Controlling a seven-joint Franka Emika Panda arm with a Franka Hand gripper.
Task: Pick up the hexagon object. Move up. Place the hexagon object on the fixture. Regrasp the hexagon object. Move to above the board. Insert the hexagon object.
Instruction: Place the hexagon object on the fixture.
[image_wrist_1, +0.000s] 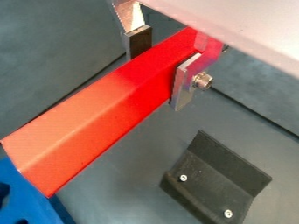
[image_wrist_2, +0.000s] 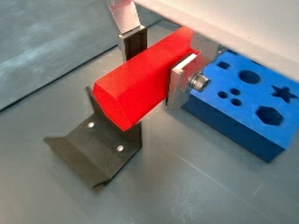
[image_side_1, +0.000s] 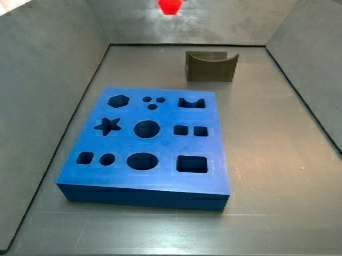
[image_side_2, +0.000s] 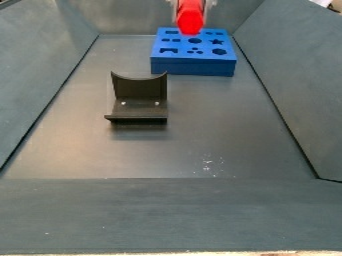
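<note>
My gripper (image_wrist_1: 162, 61) (image_wrist_2: 160, 66) is shut on the hexagon object (image_wrist_1: 93, 118) (image_wrist_2: 138, 80), a bright red bar gripped near one end, with most of its length sticking out past the fingers. In both side views the bar (image_side_1: 170, 7) (image_side_2: 191, 15) shows at the upper edge, high above the floor, and the gripper itself is cut off. The fixture (image_wrist_1: 216, 179) (image_wrist_2: 100, 144) (image_side_1: 210, 65) (image_side_2: 136, 98) stands on the floor below the bar, apart from it. The blue board (image_wrist_2: 239, 101) (image_side_1: 154, 140) (image_side_2: 194, 50) lies flat beside it.
Grey sloping walls (image_side_1: 60, 110) (image_side_2: 47, 90) enclose the dark floor on both sides. A corner of the board (image_wrist_1: 17, 201) shows under the bar's free end in a wrist view.
</note>
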